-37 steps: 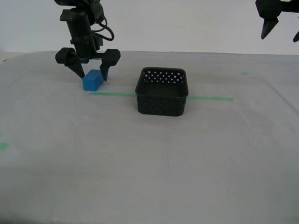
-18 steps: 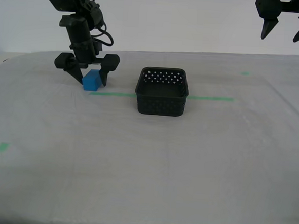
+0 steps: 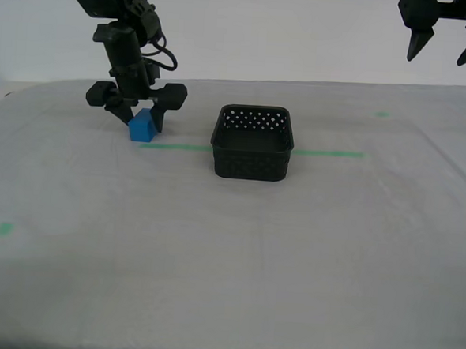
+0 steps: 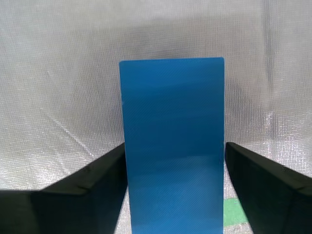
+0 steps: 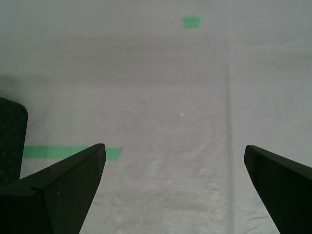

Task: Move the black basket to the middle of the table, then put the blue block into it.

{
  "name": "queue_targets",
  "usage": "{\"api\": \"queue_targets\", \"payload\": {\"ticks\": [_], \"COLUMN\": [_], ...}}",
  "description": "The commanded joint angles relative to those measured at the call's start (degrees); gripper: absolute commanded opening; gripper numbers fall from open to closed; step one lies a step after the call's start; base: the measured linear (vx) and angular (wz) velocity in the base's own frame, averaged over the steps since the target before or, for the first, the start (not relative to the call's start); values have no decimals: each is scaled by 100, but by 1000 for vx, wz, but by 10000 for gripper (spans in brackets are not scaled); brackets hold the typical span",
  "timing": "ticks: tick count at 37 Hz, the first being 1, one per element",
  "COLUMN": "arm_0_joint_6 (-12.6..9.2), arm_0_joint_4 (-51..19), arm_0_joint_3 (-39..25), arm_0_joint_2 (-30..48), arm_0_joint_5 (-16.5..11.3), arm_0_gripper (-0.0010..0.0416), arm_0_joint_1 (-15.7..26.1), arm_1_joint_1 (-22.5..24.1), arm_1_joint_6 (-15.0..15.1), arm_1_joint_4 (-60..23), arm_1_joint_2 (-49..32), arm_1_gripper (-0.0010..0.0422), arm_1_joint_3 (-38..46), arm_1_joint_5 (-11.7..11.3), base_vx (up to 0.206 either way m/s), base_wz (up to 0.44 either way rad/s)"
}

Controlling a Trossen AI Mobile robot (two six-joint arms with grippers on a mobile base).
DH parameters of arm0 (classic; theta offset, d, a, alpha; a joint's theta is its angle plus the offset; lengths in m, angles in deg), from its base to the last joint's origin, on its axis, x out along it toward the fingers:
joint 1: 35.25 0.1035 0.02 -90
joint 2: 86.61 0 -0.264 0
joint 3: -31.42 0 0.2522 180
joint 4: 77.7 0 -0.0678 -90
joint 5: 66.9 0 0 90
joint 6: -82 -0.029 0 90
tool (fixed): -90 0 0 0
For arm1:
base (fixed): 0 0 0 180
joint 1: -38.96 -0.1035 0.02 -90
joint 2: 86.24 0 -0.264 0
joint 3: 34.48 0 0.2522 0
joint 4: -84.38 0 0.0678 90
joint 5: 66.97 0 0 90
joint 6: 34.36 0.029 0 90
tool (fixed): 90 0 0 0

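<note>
1. The basket (image 3: 252, 142) sits mid-table (image 3: 229, 245) on the green tape line (image 3: 329, 154).
2. Our second gripper (image 3: 139, 110) has its fingers closed against the block (image 3: 143, 125), left of the basket in the exterior view; the lift and drop remain.
3. Our first gripper (image 3: 449, 44) hangs spread wide, far right.

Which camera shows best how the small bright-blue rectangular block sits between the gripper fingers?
The second wrist view: the small bright-blue rectangular block fills the gap between my second gripper's fingers. The exterior view shows it small and partly hidden; the first wrist view misses it.

Matte black arm (image 3: 119, 25), seemingly looped cable, 2 wedge-shaped claw fingers (image 4: 83, 190).
</note>
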Motion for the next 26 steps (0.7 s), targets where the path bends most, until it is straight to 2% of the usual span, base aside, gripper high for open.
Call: {"api": "queue_targets", "payload": {"ticks": [1, 24, 26], "arm_0_joint_6": [4, 4, 4], "arm_0_joint_4": [4, 4, 4], "arm_0_joint_3": [-2, -2, -2], "arm_0_joint_2": [-2, -2, -2], "arm_0_joint_5": [2, 2, 2], "arm_0_gripper": [399, 398, 399], "arm_0_joint_1": [4, 4, 4], "arm_1_joint_1": [4, 4, 4], "arm_1_joint_6": [-17, -81, -116], "arm_1_joint_4": [4, -22, -61], "arm_1_joint_2": [2, 2, 2], "arm_1_gripper": [218, -5, 3], "arm_1_joint_3": [2, 2, 2], "arm_1_joint_5": [20, 17, 17], "base_vx": [0, 0, 0], "base_wz": [0, 0, 0]}}
